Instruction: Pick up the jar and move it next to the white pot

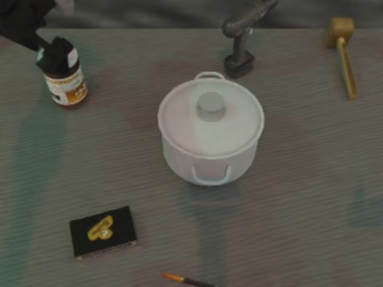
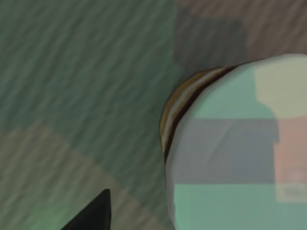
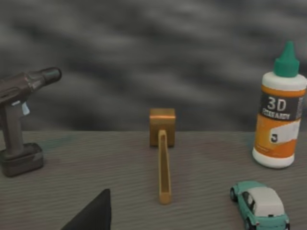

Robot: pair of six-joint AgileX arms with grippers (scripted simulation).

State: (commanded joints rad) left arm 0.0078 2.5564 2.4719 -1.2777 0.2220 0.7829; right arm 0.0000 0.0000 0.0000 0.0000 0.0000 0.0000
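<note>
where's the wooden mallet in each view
Top view: the golden-brown wooden mallet lies at the far right corner of the table, handle pointing toward the near edge.
Left wrist view: not in it.
Right wrist view: centre, head away from the camera.
Shared landmark: the dark grey cordless drill stands to the mallet's left in both.

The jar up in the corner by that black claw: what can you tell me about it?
The jar is small and cylindrical, with dark brown contents and a white-and-orange label. It stands on the table near the far left corner, well apart from the white pot. The left gripper is down over its white lid, covering most of it from above. The left wrist view shows the lid close up, filling much of the picture, with the label's edge beneath.
</note>
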